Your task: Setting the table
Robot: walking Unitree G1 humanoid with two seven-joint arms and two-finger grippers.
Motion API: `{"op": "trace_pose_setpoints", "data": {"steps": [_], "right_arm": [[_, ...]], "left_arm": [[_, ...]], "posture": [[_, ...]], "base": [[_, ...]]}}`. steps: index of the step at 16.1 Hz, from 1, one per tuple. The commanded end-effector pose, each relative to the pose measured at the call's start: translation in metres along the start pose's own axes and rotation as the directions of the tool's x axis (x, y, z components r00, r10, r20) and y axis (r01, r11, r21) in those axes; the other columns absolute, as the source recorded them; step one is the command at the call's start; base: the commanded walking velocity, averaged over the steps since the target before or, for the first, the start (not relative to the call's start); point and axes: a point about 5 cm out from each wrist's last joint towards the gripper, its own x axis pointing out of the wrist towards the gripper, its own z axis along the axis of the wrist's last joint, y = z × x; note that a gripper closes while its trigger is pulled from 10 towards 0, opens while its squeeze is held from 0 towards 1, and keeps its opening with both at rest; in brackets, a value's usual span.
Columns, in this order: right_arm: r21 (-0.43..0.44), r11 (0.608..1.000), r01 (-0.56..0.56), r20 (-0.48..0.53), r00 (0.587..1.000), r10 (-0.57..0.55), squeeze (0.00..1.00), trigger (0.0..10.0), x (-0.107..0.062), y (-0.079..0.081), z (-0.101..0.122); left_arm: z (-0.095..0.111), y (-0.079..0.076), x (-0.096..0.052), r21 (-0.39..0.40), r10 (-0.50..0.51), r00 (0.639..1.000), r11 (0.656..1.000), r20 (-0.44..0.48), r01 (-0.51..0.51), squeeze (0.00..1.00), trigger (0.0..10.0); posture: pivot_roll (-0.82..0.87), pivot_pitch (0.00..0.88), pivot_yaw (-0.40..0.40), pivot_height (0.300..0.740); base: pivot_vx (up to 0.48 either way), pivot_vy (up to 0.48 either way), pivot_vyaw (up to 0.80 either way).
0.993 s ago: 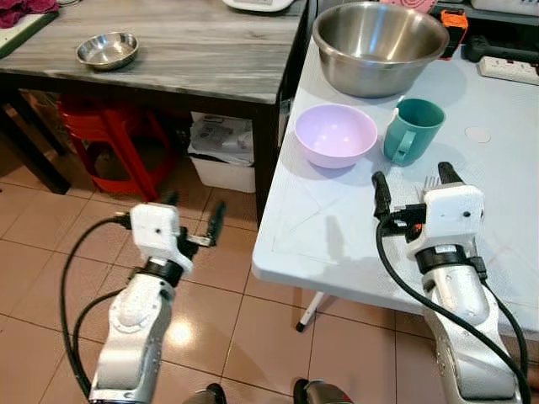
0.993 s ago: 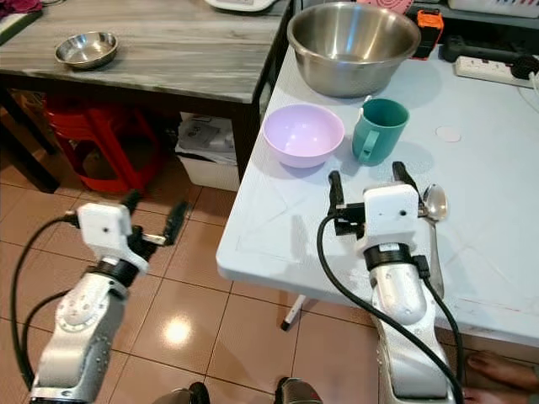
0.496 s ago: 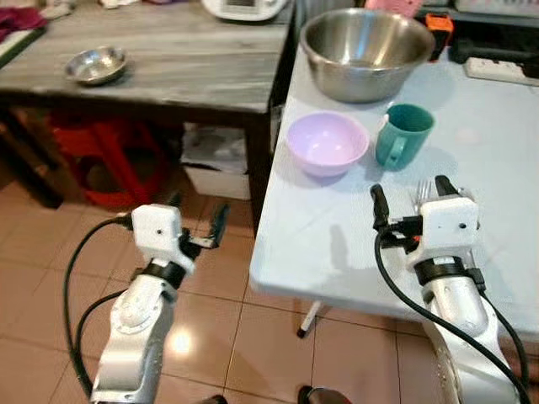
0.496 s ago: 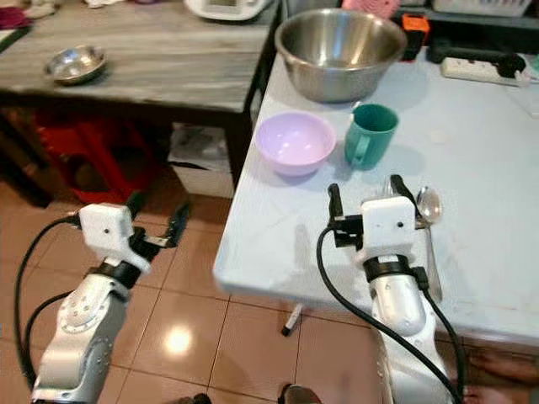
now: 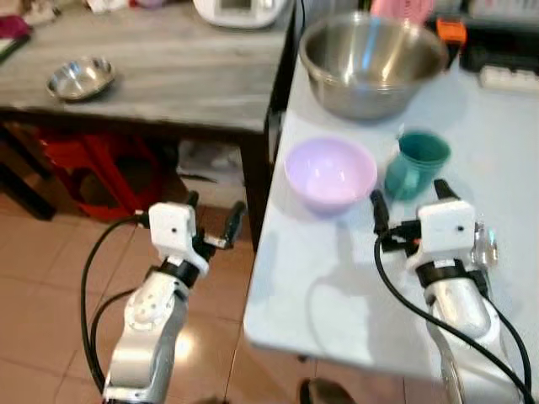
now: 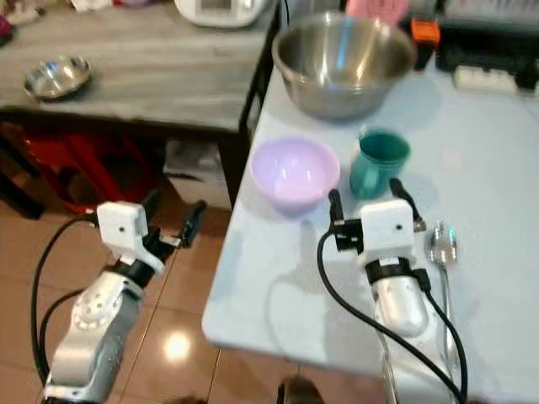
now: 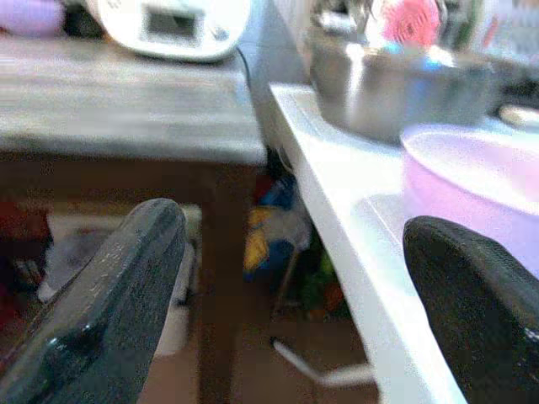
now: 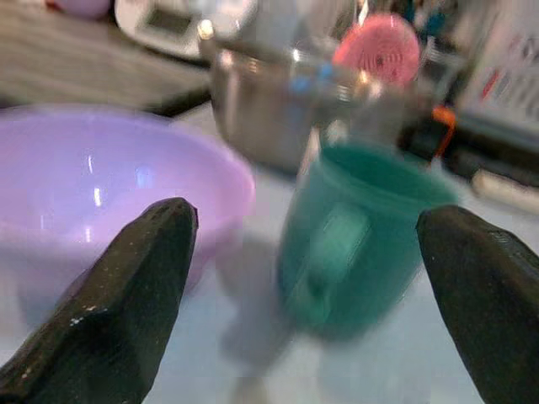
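My right gripper point(image 6: 364, 200) is over the white plastic table point(image 5: 337, 278), fingers spread wide, nothing between them. Straight ahead, just beyond the fingertips, stands the teal plastic mug point(image 6: 378, 162), upright, handle turned toward me. In the right wrist view the mug point(image 8: 358, 236) sits between my two black fingers point(image 8: 126, 286) but farther out, not yet inside the gap. The lilac plastic bowl point(image 6: 295, 172) is ahead too, off to the left of the mug & near it; whether they touch I can't tell.

Key relation for the next move, as I judge it: mug lies dead ahead of the right gripper along the fingers' own line, so a short forward reach should put it in the gap. Handle facing me could foul a finger; a grip across the body looks safer.

A metal spoon point(image 6: 441, 252) lies on the table just right of my right wrist, long axis running toward/away from me, bowl end far.

My left gripper point(image 5: 212, 220) hangs over the tiled floor, left of the table edge, fingers also apart & empty. It's nearer the bowl than the mug.

The big steel mixing bowl point(image 5: 373, 61) sits behind both, at the table's far end.
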Motion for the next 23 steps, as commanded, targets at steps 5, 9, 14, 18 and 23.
{"op": "trace_pose_setpoints", "data": {"steps": [5, 9, 14, 18, 23], "right_arm": [[0.000, 0.999, -0.049, 0.022, 0.999, 0.049, 0.00, 10.0, -0.001, 0.011, 0.004], [-0.028, 0.995, -0.094, 0.050, 0.994, 0.096, 0.00, 10.0, 0.000, 0.017, 0.008], [-0.098, 0.977, -0.189, 0.091, 0.976, 0.198, 0.00, 10.0, 0.006, 0.023, 0.014], [-0.107, 0.939, -0.326, 0.075, 0.940, 0.334, 0.00, 10.0, 0.009, 0.033, 0.014], [-0.124, 0.883, -0.453, 0.057, 0.885, 0.463, 0.00, 10.0, 0.010, 0.044, 0.014]], "left_arm": [[0.001, 0.011, -0.007, 0.005, 0.042, 0.999, 0.999, 0.004, -0.042, 0.00, 10.0], [0.005, 0.014, -0.007, -0.018, 0.067, 0.998, 0.998, 0.018, -0.067, 0.00, 10.0], [0.002, 0.012, -0.014, -0.071, -0.018, 1.000, 0.997, -0.022, 0.016, 0.00, 10.0], [-0.012, -0.001, -0.030, -0.080, -0.221, 0.973, 0.973, -0.067, 0.215, 0.00, 10.0], [-0.016, 0.000, -0.033, -0.061, -0.246, 0.965, 0.968, -0.085, 0.242, 0.00, 10.0]], "posture": [[-0.17, 0.203, 0.036, 0.740], [-0.17, 0.205, 0.035, 0.740], [-0.16, 0.199, 0.030, 0.740], [-0.16, 0.196, 0.017, 0.740], [-0.16, 0.205, 0.013, 0.740]], "base": [[0.000, 0.000, 0.00], [0.000, 0.000, 0.00], [0.000, 0.000, 0.00], [0.000, 0.000, 0.00], [0.000, 0.000, 0.00]]}}
